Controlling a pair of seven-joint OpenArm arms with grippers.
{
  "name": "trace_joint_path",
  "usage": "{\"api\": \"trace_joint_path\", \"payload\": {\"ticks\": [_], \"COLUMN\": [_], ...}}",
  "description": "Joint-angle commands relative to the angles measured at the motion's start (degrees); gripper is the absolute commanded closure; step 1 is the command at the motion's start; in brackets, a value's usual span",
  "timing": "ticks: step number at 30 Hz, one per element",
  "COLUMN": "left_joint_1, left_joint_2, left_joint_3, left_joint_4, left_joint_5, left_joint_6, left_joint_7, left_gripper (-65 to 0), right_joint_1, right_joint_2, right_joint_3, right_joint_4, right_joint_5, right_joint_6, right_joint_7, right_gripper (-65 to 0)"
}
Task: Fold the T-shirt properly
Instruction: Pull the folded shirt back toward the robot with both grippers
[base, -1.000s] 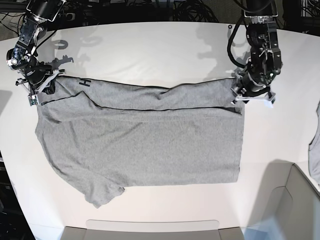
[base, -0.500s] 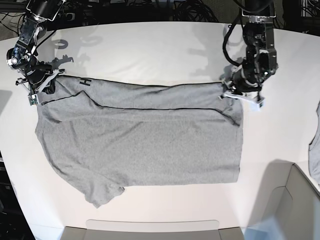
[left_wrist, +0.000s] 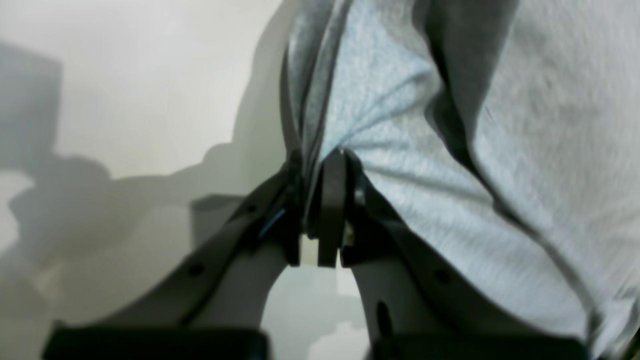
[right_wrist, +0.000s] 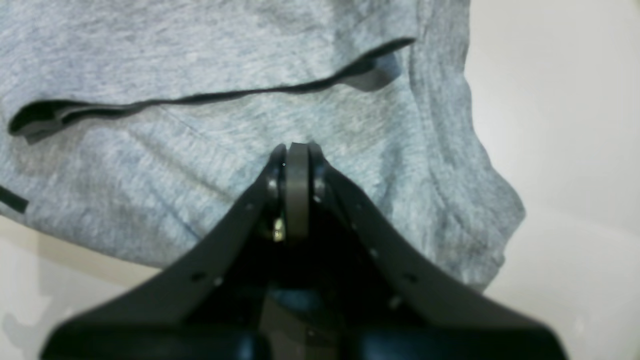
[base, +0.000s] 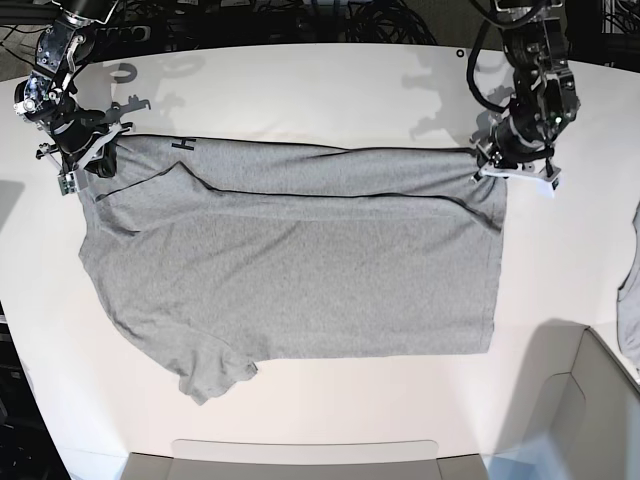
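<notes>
The heather-grey T-shirt (base: 300, 260) lies spread on the white table (base: 300, 90), its top strip folded over along a dark-edged line, with part of the dark lettering (base: 184, 145) showing at upper left. My left gripper (base: 492, 163) is shut on the shirt's upper right corner; in the left wrist view its jaws (left_wrist: 312, 165) pinch a bunched edge of grey cloth (left_wrist: 390, 100). My right gripper (base: 90, 152) is shut on the upper left corner; the right wrist view shows it (right_wrist: 296, 150) closed on cloth (right_wrist: 200, 150) below the dark trim (right_wrist: 200, 97).
A strip of paler grey cloth (base: 630, 300) hangs at the right edge. A grey bin (base: 580, 410) stands at lower right and a tray rim (base: 300, 455) at the front edge. Cables (base: 300, 20) lie beyond the table's far edge.
Both grippers have moved toward the far side of the table and apart, drawing the shirt's top edge up and taut. The whole shirt has shifted away from the front edge.
</notes>
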Motion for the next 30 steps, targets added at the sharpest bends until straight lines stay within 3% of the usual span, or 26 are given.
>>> {"api": "trace_joint_path", "payload": {"ticks": [1, 8, 12, 17, 22, 30], "left_joint_1": [0.66, 8.57, 11.39, 15.69, 17.89, 19.21], "left_joint_2": [-1.47, -3.49, -3.23, -3.05, -3.05, -3.05], "left_joint_3": [-0.63, -4.15, -8.1, -13.55, -15.93, -16.01], "left_joint_4": [1.04, 1.04, 1.04, 1.04, 1.04, 0.78], "left_joint_5": [0.3, 0.3, 0.3, 0.57, 0.57, 0.66], "left_joint_6": [-0.05, -0.4, -7.87, -12.44, -14.55, -14.55], "left_joint_7": [-1.14, -1.75, -1.14, -1.14, -1.14, -1.67], "left_gripper": [0.0, 0.0, 0.0, 0.0, 0.0, 0.0], "right_joint_1": [-3.11, -7.42, -9.71, -11.55, -11.82, -11.82], "right_joint_2": [0.57, 1.36, 1.19, 0.92, 0.83, 0.75], "right_joint_3": [-0.17, -0.17, -0.52, -0.61, -0.52, -0.52], "right_joint_4": [-1.11, 0.65, 3.46, 6.36, 6.45, 6.19], "right_joint_5": [-6.18, -6.18, -6.18, -6.18, -6.27, -7.15], "right_joint_6": [1.63, 1.63, 1.63, 1.63, 1.63, 1.63], "right_joint_7": [-10.21, -9.95, -10.21, -10.21, -10.21, -10.3], "right_gripper": [0.0, 0.0, 0.0, 0.0, 0.0, 0.0]}}
